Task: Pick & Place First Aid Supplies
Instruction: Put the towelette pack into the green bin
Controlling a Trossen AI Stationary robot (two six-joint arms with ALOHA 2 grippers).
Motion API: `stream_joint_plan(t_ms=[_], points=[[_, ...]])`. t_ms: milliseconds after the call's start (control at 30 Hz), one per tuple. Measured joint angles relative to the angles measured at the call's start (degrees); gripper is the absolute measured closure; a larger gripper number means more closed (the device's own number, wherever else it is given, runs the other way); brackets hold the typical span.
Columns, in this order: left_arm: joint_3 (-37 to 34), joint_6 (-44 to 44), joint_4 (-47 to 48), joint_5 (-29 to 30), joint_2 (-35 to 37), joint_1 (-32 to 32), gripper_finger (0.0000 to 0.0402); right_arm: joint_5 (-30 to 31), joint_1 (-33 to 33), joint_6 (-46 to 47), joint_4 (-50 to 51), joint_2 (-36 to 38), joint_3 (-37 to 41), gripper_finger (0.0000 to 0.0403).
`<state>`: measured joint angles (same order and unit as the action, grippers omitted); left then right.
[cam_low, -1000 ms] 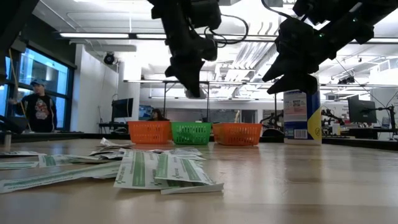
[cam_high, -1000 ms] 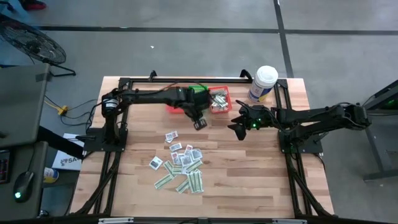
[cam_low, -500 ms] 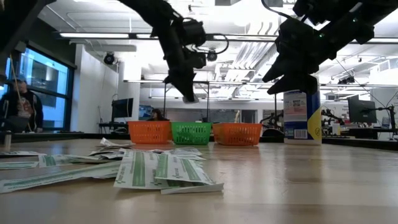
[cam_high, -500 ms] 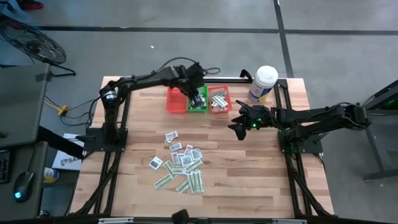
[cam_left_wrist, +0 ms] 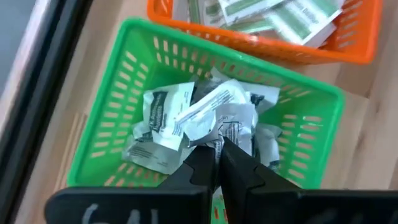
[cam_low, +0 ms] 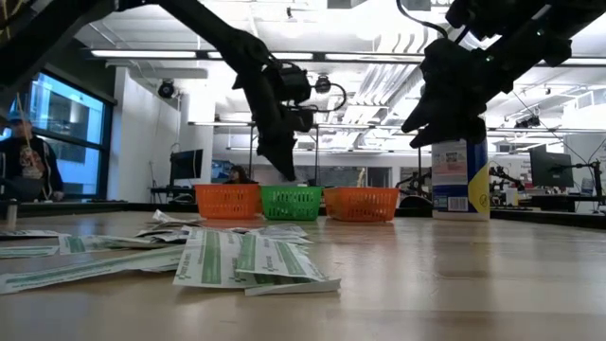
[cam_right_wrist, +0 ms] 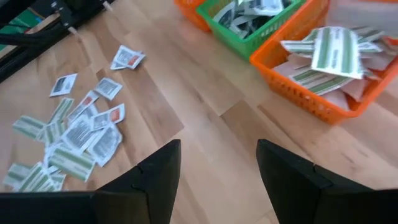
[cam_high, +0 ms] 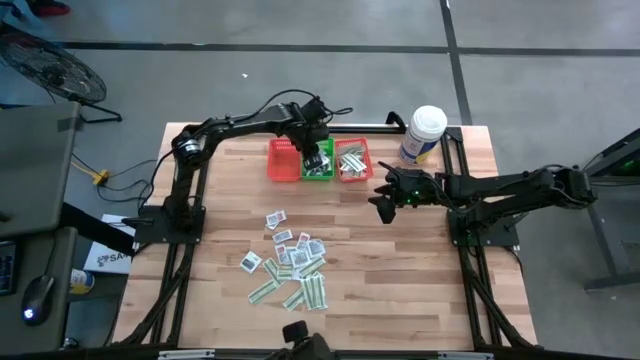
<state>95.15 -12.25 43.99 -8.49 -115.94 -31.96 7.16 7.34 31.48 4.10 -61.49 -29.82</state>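
Green basket (cam_left_wrist: 112,130): crumpled white packets (cam_left_wrist: 193,118); orange basket (cam_left_wrist: 348,46): green-striped, seemingly.

Even, bright light falls from ceiling strip lamps (cam_low: 170,54), which glare white across the upper frame of the low view. Arms there read as dark silhouettes. The nearest packets (cam_low: 246,263) on the counter (cam_low: 454,284) look soft, and shadows are faint.

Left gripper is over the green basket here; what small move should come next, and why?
Probably open the fingers. The left gripper hangs shut directly above the green basket, already holding crumpled white packets; whether a packet is pinched between its tips I cannot tell. Opening would release anything held into the right bin. The right gripper waits open beside the baskets.
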Motion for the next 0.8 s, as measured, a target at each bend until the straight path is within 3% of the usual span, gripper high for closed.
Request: stream_joint_plan(t_ms=[300, 800], points=[[0.0, 0.0, -0.9, -2.0, -0.6, -0.3, 0.0383, 0.9, 0.0, 0.6, 0.0, 0.0, 0.0, 0.0199], [0.0, 0.4, -0.4, -0.3, -0.6, -0.3, 0.0244, -0.6, 0.0, 2.9, -0.1, 0.0, 0.0, 0.0199]])
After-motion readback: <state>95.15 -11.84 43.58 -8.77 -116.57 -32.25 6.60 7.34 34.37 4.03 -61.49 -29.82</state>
